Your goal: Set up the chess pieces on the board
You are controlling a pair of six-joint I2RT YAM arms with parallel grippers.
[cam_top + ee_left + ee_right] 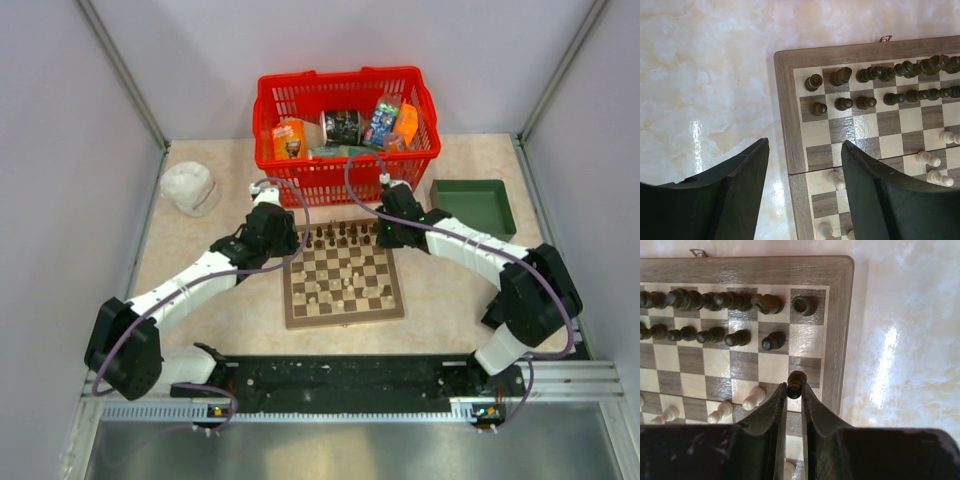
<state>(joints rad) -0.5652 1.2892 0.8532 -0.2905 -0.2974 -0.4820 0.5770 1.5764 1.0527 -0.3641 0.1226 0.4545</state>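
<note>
Right wrist | right tool pinches dark pawn | pale pawn beside, seemingly apart

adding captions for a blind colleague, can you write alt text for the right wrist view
The right hand pinches a small dark piece over the board, close to its border. Beyond it stand two rows of dark pieces, the nearer row's end square empty; a few pale pieces show at lower left.

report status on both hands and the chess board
Left hand open, empty, over the board at its left edge. Right hand shut on dark pawn by the right edge column. Dark rows nearly full; pale pawns loose mid-board.
</note>
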